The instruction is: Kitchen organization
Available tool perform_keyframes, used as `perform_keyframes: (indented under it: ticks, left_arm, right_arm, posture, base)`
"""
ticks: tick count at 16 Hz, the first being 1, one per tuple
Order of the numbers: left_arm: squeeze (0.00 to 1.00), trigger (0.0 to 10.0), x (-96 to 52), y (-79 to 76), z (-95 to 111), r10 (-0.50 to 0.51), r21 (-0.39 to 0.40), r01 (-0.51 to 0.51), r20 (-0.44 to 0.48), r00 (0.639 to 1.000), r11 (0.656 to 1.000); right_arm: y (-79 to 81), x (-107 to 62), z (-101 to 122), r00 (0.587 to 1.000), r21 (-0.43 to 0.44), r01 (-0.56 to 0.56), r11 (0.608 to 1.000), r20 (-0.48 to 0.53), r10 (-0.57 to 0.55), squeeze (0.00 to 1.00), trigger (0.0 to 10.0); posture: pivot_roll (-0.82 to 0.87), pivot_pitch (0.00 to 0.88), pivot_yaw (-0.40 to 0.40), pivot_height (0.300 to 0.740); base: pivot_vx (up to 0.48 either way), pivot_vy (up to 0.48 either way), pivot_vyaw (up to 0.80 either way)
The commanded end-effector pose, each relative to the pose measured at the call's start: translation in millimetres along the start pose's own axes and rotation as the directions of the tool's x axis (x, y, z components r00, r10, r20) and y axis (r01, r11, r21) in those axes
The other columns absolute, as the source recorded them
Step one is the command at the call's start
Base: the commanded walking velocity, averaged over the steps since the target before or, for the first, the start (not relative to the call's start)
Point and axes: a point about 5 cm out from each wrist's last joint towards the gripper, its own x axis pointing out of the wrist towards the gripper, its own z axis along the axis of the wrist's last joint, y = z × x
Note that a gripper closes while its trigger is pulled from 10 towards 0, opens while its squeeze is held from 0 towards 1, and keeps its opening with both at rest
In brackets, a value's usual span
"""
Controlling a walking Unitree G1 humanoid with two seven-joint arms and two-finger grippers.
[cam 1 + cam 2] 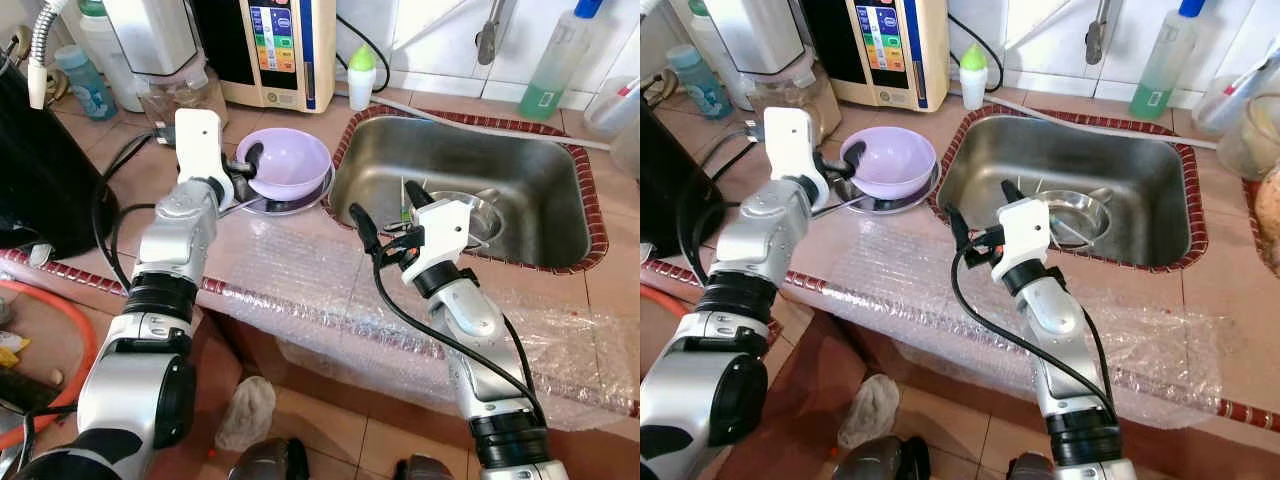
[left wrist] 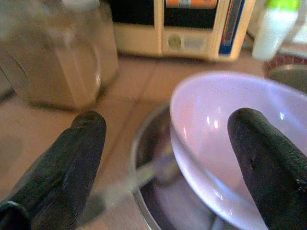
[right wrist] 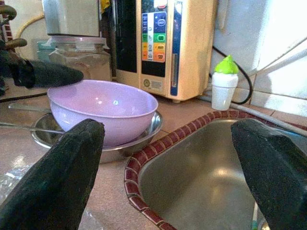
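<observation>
Nearest the head camera, the two silver arms rise from the lower edge of the view over a terracotta-tiled floor, on which lies a crumpled white plastic bag (image 1: 245,412). Beyond them, a sheet of clear bubble wrap (image 1: 300,275) drapes over the front edge of the tiled brown countertop (image 1: 135,165). The left gripper (image 1: 245,170) reaches across the countertop with its black fingers (image 2: 81,158) spread, one inside and one outside the rim of the lilac plastic bowl (image 1: 290,162). This bowl sits in a shallow stainless-steel dish (image 1: 300,203), just left of the sink's left rim; a metal utensil handle (image 3: 29,129) rests in the dish. The right gripper (image 1: 385,215), fingers spread wide, hovers at the front-left corner of the rectangular stainless-steel sink (image 1: 530,180), which holds a small round steel bowl (image 1: 475,212). Along the back edge of the countertop stand a cream-coloured microwave oven with a coloured panel (image 1: 275,50), a small white bottle with green cap (image 1: 361,78) and a clear glass jar (image 1: 180,90).
</observation>
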Motion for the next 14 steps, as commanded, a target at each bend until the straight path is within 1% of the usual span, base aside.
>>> perform_keyframes:
  ticks: [1, 2, 5, 6, 9, 12, 14]
  left_arm:
    - [0.00, 6.4, 2.3, -1.9, 1.2, -0.021, -0.021, 0.021, -0.021, 1.000, 1.000]
    - [0.00, 0.0, 4.5, -4.7, -1.4, -0.040, -0.044, 0.038, -0.040, 0.998, 0.998]
    - [0.00, 0.0, 5.4, -7.2, -7.8, -0.056, -0.061, 0.051, -0.084, 0.995, 0.997]
    - [0.00, 0.0, 4.9, -5.5, -11.0, -0.056, -0.085, 0.047, -0.102, 0.993, 0.995]
    - [0.00, 0.0, 5.8, 2.0, -12.9, -0.043, -0.136, 0.027, -0.118, 0.992, 0.990]
    - [0.00, 0.0, 5.9, 4.7, -12.8, -0.026, -0.140, 0.009, -0.121, 0.992, 0.990]
    - [0.00, 0.0, 5.7, 9.4, -14.1, 0.002, -0.143, -0.020, -0.125, 0.992, 0.990]
  right_arm:
    - [6.0, 2.7, 7.4, 0.999, 0.010, -0.038, 0.999, 0.020, 0.038, 0.00, 10.0]
    - [8.9, 2.8, 8.3, 0.999, 0.015, -0.051, 0.999, 0.013, 0.051, 0.00, 10.0]
    - [12.5, 3.8, 7.3, 0.998, 0.015, -0.064, 0.998, 0.001, 0.064, 0.00, 10.0]
    - [14.1, 4.1, 7.3, 0.998, 0.017, -0.069, 0.998, 0.000, 0.069, 0.00, 10.0]
    - [14.6, 6.6, 7.8, 0.997, 0.020, -0.073, 0.997, -0.007, 0.073, 0.00, 10.0]
    - [15.0, 8.0, 7.3, 0.997, 0.021, -0.076, 0.997, -0.008, 0.077, 0.00, 10.0]
    - [15.7, 8.6, 6.4, 0.997, 0.023, -0.082, 0.996, -0.012, 0.083, 0.00, 10.0]
  posture:
    - [-0.08, 0.047, 0.129, 0.740]
    - [-0.08, 0.046, 0.126, 0.740]
    - [-0.07, 0.043, 0.119, 0.740]
    - [-0.07, 0.043, 0.119, 0.740]
    - [-0.07, 0.036, 0.115, 0.740]
    - [-0.06, 0.033, 0.114, 0.740]
    - [-0.06, 0.031, 0.112, 0.740]
  base:
    - [0.000, 0.000, 0.00]
    - [0.000, 0.000, 0.00]
    - [0.000, 0.000, 0.00]
    - [0.000, 0.000, 0.00]
    - [0.000, 0.000, 0.00]
    - [0.000, 0.000, 0.00]
    - [0.000, 0.000, 0.00]
